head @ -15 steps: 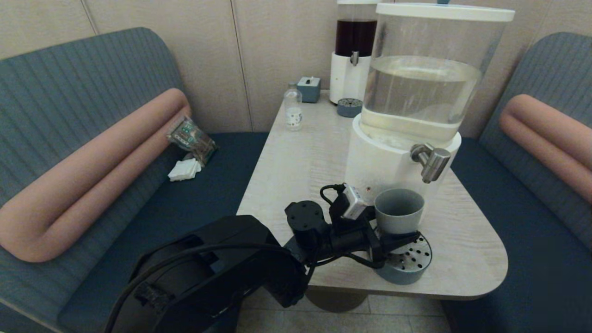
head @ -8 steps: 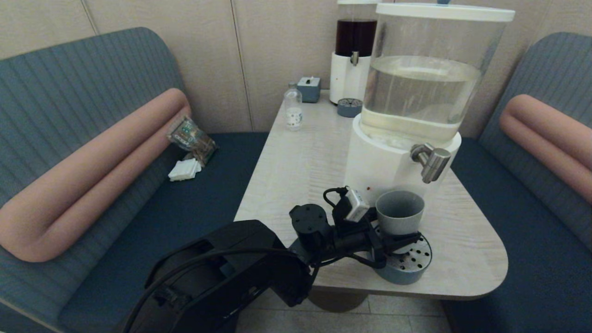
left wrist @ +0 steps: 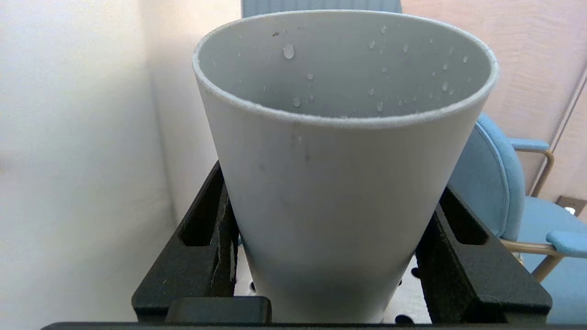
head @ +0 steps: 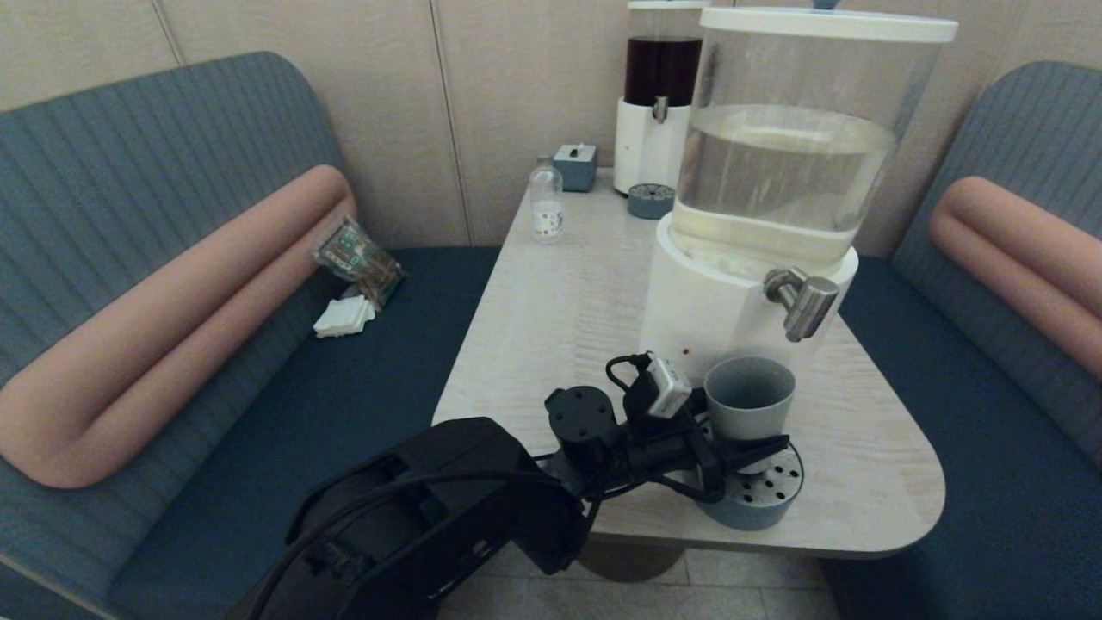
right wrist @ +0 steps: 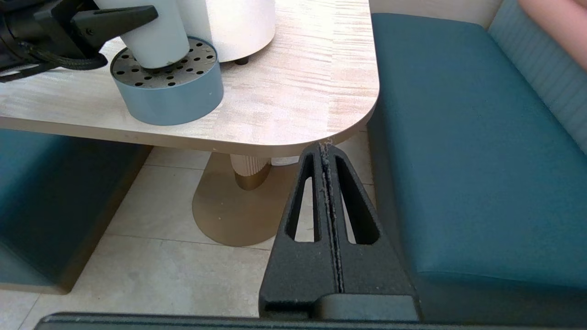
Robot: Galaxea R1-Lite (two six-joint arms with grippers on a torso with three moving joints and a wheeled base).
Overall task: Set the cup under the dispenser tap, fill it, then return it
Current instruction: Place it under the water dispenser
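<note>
Cup (head: 747, 398), clamped by left hand (head: 732, 448), stands on drip tray (head: 766, 499) near table edge (head: 934, 508).

Dim, bluish head view; brighter, sharper wrist views.

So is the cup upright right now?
Upright: the cup stands mouth-up on the drip tray, left gripper clamped round its base.

- The cup (head: 747, 399) stands on the drip tray (head: 762, 498) at the worktop's (head: 551, 327) near edge.
- The dispenser tap (head: 802, 301) sits at the cup's 1 o'clock, above it.
- The left claw (head: 742, 448) flanks the cup from 9 o'clock.
</note>
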